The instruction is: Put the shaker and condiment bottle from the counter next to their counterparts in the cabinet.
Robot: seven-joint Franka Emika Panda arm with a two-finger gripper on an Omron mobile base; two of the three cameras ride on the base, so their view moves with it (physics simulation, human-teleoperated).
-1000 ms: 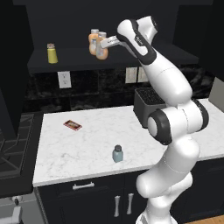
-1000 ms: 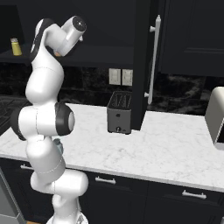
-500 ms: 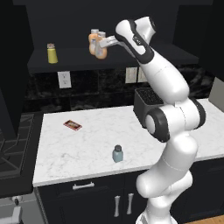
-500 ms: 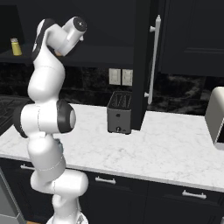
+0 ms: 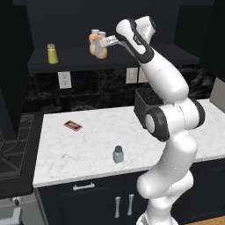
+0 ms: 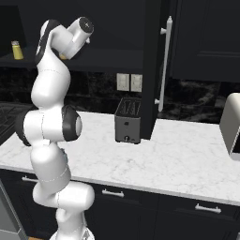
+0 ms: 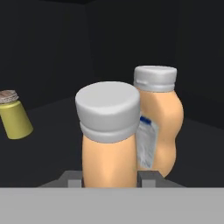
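Up at the cabinet shelf [image 5: 132, 56], the tool [image 5: 104, 42] is clamped on the bottle [image 5: 102, 48], its fingers pressed against the orange body on both sides. From the hand, the bottle [image 7: 109, 140] fills the foreground, upright between the finger tips, with its pale cap toward the camera. Just beyond it and slightly to one side stands the labelled bottle [image 7: 159, 120], close enough that the two overlap; whether they touch cannot be told. In the left base view the labelled bottle [image 5: 93, 43] shows just left of the held one. Whether the held bottle rests on the shelf or hangs just above it is unclear.

Farther left on the shelf sits the yellow shaker [image 5: 52, 54], well apart from both bottles. Down on the table [image 5: 57, 154], the blue-grey shaker [image 5: 117, 154] stands upright near the front edge. A toaster [image 6: 128, 120] sits at the back of the table.
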